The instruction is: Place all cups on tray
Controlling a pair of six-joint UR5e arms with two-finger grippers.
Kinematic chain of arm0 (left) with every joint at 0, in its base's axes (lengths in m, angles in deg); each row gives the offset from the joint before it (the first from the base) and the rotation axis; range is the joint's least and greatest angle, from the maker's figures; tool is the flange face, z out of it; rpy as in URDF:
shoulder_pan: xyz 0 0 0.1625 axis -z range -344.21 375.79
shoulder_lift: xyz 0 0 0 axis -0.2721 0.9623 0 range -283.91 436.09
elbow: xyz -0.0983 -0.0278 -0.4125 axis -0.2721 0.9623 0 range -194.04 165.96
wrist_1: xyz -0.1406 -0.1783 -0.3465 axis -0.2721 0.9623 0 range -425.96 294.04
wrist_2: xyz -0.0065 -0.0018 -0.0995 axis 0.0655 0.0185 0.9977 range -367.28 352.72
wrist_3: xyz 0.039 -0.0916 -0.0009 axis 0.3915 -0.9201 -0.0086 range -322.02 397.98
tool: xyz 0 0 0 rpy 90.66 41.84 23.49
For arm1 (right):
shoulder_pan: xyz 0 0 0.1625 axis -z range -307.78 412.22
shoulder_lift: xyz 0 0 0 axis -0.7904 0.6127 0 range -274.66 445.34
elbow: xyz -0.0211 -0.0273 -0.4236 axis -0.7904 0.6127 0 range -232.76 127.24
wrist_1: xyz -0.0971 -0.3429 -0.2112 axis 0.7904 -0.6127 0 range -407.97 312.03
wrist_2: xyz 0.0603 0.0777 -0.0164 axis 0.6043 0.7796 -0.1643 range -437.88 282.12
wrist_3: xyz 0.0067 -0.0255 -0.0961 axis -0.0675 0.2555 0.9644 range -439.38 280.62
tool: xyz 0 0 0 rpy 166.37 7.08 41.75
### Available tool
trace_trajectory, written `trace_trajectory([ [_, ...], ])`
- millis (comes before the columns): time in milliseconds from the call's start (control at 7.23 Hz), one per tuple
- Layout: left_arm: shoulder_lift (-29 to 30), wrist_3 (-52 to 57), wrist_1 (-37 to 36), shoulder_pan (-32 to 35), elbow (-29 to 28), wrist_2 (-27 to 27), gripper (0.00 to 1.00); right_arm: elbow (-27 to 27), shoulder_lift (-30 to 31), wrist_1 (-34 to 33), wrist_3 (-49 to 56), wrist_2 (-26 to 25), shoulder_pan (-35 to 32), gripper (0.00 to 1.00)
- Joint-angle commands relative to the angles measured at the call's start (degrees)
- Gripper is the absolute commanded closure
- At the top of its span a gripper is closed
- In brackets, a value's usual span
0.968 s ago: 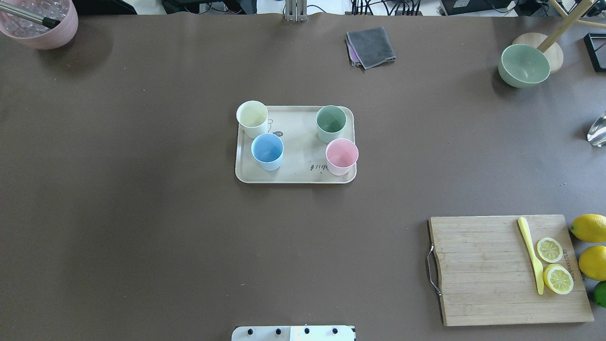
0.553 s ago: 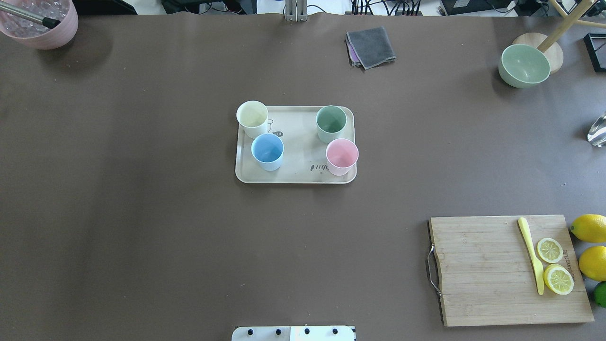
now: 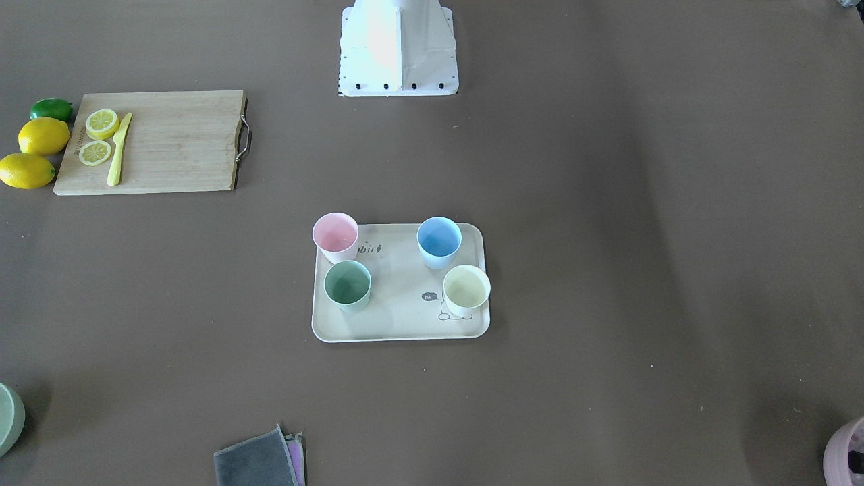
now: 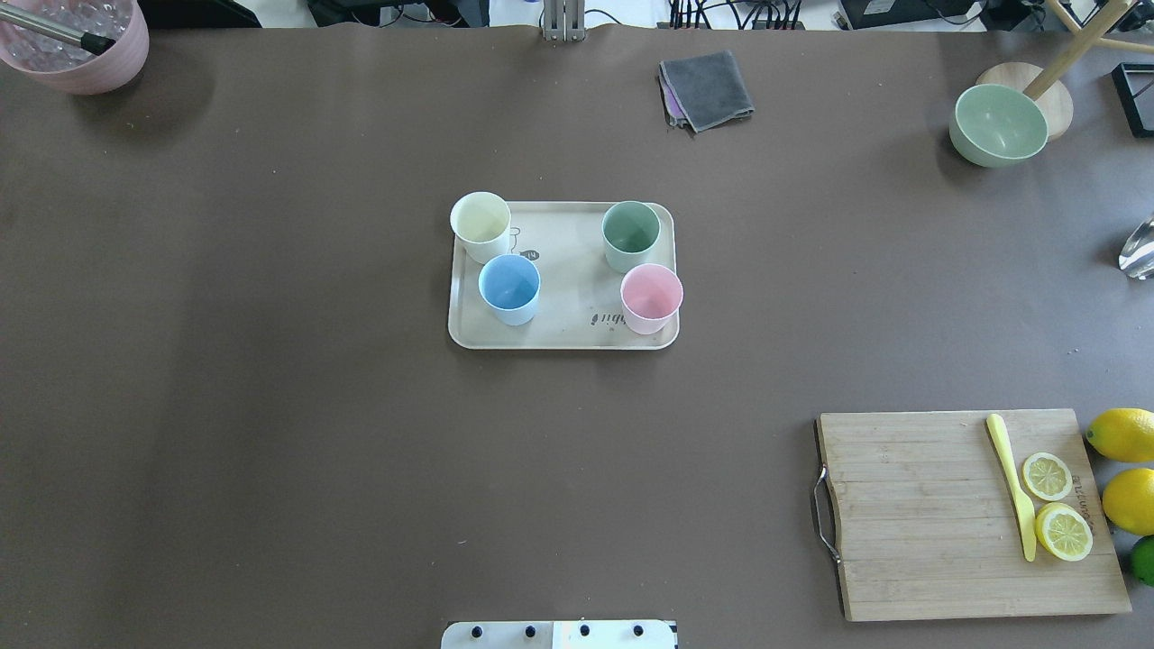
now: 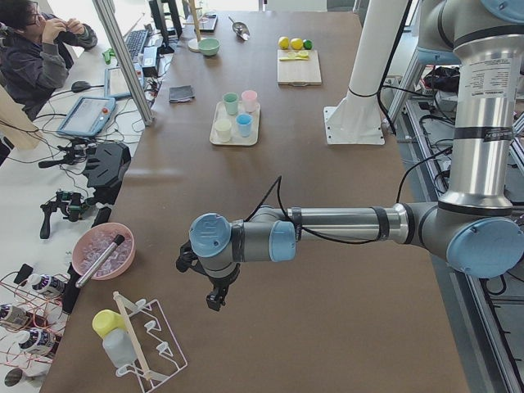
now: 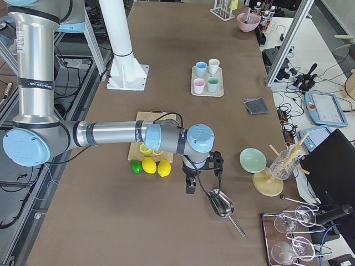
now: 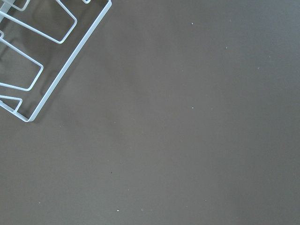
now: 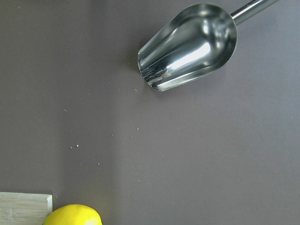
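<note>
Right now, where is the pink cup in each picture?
Front-facing: pink cup on the tray's upper left corner.
Overhead: pink cup on the tray's lower right corner.
Exterior left: top middle, pink cup far right on the tray.
Exterior right: top middle, pink cup near left on the tray.
Left wrist: not in it.
Right wrist: not in it.
Shared landmark: the tray.

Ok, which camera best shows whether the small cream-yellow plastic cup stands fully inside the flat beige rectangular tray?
Exterior front-facing: the cream-yellow cup has its foot inside the tray rim, bare floor before it. Overhead, its mouth covers the tray's corner. The side views show it far and small; the wrist cameras miss it.
</note>
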Motion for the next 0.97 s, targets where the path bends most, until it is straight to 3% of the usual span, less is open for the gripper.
trace_trajectory([
  [0,0.26,-0.02,0.01,0.00,0.47,-0.03,0.02,0.33,-0.07,0.69,0.02,-0.01,0.97,0.00],
  [830,-0.35,-0.02,0.01,0.00,1.79,-0.03,0.02,0.51,0.29,0.69,0.11,-0.01,2.47,0.00],
])
